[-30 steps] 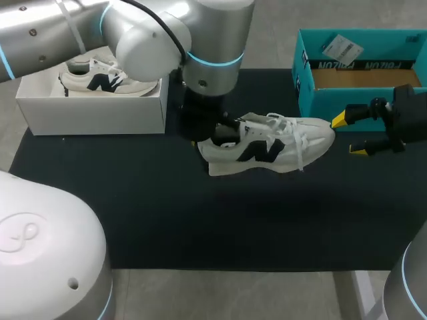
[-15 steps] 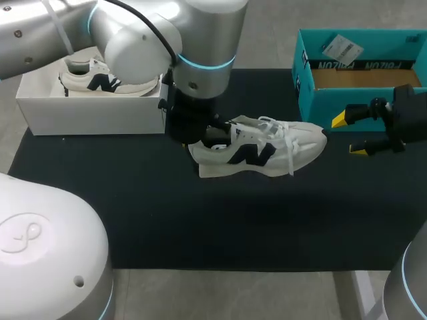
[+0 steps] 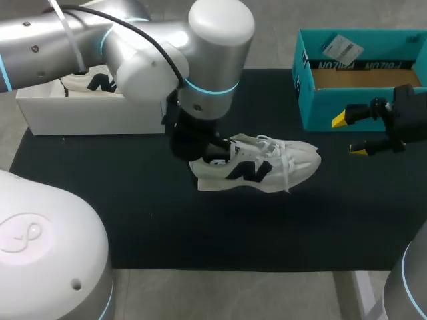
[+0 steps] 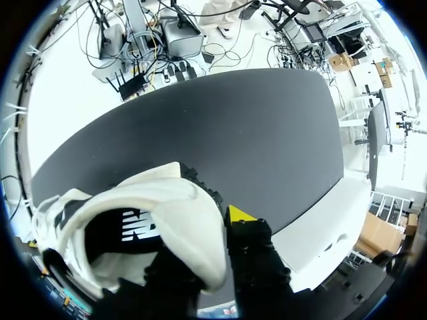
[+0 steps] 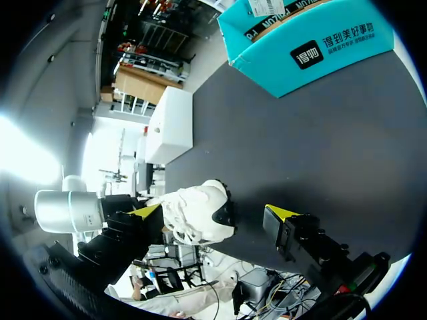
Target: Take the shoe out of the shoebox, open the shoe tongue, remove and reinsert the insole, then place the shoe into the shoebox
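Note:
A white sneaker (image 3: 257,167) with a dark logo hovers at the middle of the black mat (image 3: 133,220), its toe toward the right. My left gripper (image 3: 208,151) is shut on its heel collar. In the left wrist view one yellow fingertip (image 4: 239,215) presses the outside of the sneaker's (image 4: 160,213) heel, and the other finger is hidden inside. The teal shoebox (image 3: 360,103) stands open at the back right. My right gripper (image 3: 348,135) hangs open in front of that box, right of the toe. From the right wrist, the sneaker (image 5: 193,215) lies ahead of the open gripper (image 5: 213,212).
A white box (image 3: 93,115) at the back left holds a second, matching sneaker (image 3: 100,83), partly hidden behind my left arm. The teal shoebox (image 5: 307,47) has a paper tag (image 3: 341,47) on its far wall. Bare mat lies in front of the sneaker.
My left arm has carried the sneaker a little to the left and toward the near side. The right arm has stayed still with its fingers open.

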Controlling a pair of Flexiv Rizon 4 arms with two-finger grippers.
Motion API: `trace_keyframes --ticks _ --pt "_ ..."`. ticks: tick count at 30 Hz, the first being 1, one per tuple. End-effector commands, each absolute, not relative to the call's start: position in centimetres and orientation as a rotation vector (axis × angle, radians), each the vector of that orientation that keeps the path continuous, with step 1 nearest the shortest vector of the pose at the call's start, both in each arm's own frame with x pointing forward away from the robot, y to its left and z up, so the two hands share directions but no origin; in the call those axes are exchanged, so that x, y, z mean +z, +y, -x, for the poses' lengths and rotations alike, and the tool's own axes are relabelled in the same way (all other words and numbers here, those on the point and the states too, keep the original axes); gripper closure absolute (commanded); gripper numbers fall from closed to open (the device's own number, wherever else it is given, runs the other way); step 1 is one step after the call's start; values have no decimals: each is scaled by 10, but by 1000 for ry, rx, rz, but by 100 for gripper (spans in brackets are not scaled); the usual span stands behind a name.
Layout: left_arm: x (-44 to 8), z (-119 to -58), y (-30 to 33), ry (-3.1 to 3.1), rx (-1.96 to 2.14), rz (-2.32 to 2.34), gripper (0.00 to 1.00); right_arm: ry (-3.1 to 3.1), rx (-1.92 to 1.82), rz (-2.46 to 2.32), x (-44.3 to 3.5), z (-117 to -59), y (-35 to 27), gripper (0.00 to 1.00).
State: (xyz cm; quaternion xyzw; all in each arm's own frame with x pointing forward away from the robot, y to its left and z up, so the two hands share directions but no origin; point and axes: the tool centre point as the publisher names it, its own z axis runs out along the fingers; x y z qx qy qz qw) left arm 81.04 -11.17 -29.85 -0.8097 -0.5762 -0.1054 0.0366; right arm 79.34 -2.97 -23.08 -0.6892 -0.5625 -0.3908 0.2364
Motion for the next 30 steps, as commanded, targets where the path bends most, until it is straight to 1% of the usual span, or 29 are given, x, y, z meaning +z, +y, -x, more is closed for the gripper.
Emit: trace_keyframes --ticks 1,10,14,23,30 --pt "-325 -817 -117 -1762 -289 2491 100 -1542 -1069 1894 -231 -793 -29 0" --pt "-364 -818 -120 -1724 -304 2494 100 -1542 -1069 1894 -231 -793 -29 0" --pt "-374 -820 -118 -1761 -292 2470 100 -1542 -1069 1894 -231 -793 -29 0" --pt "-380 -820 -113 -1743 -284 2451 100 -1542 -1069 1894 -231 -793 -29 0" --pt "-389 -816 -125 -1737 -296 2448 100 -1542 -1069 1894 -231 -793 -29 0"
